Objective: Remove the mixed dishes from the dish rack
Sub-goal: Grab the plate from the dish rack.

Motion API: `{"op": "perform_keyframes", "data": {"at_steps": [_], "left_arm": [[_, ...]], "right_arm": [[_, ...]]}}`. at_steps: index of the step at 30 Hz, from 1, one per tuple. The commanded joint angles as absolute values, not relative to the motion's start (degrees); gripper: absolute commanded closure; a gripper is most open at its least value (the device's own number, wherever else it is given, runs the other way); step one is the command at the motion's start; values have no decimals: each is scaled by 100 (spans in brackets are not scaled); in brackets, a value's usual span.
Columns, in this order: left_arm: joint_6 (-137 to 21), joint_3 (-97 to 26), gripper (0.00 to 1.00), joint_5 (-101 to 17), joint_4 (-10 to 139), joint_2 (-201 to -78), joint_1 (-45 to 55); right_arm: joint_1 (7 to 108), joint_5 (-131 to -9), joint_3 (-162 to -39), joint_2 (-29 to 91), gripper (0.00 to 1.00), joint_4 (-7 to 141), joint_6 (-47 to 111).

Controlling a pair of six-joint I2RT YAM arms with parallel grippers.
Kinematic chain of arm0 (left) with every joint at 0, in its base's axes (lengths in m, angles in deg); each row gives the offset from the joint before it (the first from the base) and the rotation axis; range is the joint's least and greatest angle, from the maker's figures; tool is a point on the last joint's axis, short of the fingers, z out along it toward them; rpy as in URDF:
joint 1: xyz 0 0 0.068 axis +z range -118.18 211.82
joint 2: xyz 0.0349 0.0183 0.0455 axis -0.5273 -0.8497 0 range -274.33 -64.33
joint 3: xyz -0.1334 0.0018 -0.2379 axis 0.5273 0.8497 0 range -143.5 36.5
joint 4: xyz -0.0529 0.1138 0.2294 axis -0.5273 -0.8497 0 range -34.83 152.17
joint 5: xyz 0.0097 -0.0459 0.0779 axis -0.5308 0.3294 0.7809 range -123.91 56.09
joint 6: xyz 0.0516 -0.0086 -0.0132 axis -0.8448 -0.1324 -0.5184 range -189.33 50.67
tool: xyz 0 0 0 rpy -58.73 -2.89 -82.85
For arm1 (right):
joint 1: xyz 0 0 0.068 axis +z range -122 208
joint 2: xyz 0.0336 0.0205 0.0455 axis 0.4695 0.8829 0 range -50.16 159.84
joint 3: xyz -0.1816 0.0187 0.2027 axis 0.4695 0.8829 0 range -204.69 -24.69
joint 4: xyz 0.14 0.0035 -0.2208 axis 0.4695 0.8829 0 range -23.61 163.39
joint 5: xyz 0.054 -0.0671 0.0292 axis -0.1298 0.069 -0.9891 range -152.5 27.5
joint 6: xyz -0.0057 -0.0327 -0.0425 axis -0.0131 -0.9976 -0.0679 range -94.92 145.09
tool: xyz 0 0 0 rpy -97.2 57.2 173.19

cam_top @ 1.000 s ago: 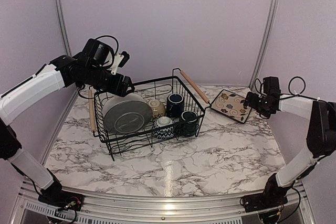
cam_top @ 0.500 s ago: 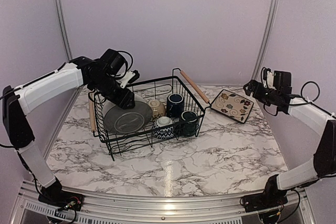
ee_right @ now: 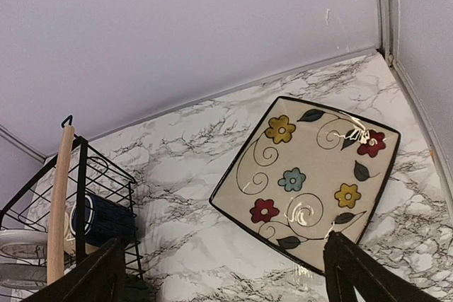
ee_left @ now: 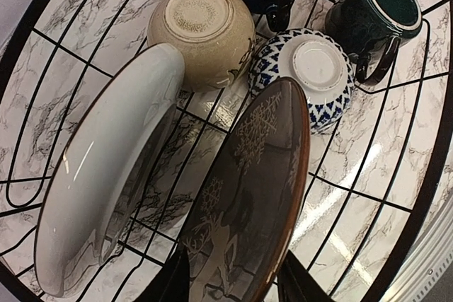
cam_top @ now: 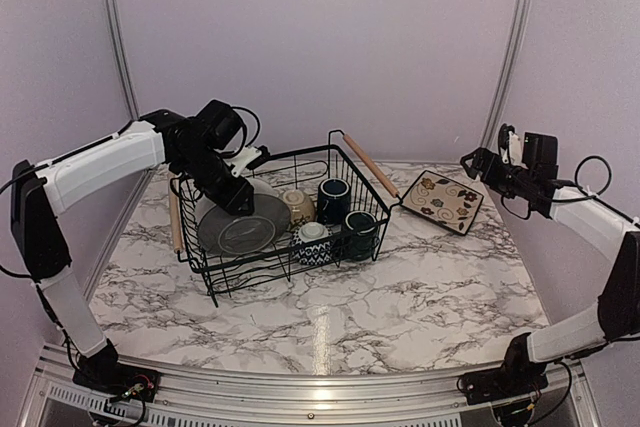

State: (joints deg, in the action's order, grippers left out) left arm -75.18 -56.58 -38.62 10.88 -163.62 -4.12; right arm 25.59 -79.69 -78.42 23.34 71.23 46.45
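Reindeer plate [ee_left: 248, 189] | on edge, tilted | left hand [ee_left: 233, 284] astride rim

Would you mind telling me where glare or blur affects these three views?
Top view: a bright glare streak on the marble table. Left wrist view: highlights on the glossy white round plate. Right wrist view: a glint on the square floral plate, its fingers dark silhouettes.

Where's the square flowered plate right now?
In the top view, the square floral plate lies flat on the marble table at the far right, just beyond the dish rack and its right wooden handle.
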Motion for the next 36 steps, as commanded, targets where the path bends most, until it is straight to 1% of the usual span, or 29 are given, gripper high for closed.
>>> {"op": "perform_keyframes", "data": {"at_steps": [1, 3, 6, 10, 13, 16, 19, 22, 26, 36], "left_arm": [[-7657, -5797, 56, -4005, 760, -16461, -404], [-7749, -5827, 58, -4111, 747, -16480, -404], [-7924, -5855, 63, -4233, 715, -16518, -404], [-8088, -5901, 68, -4436, 675, -16579, -372], [-8093, -5976, 77, -4549, 647, -16647, -302], [-8104, -6036, 82, -4759, 642, -16639, -219], [-8144, -6119, 84, -4988, 622, -16599, -172], [-8197, -6260, 87, -5192, 505, -16594, -133], [-8154, -6462, 100, -5535, 432, -16554, -76], [-7934, -6844, 100, -6239, 304, -16338, 35]], "right_arm": [[2555, -8087, -7856, 2347, 7, 6999, 4747], [2562, -8102, -7843, 2358, 7, 6999, 4771], [2561, -8115, -7823, 2367, 7, 6999, 4807], [2556, -8119, -7831, 2359, 8, 7025, 4820], [2563, -8122, -7831, 2359, 8, 7043, 4827], [2555, -8130, -7833, 2359, 8, 7056, 4844], [2562, -8153, -7843, 2371, 8, 7073, 4868], [2563, -8161, -7854, 2360, 9, 7072, 4899], [2561, -8180, -7875, 2343, 9, 7078, 4917], [2563, -8208, -7847, 2315, 9, 7077, 4958]]}}
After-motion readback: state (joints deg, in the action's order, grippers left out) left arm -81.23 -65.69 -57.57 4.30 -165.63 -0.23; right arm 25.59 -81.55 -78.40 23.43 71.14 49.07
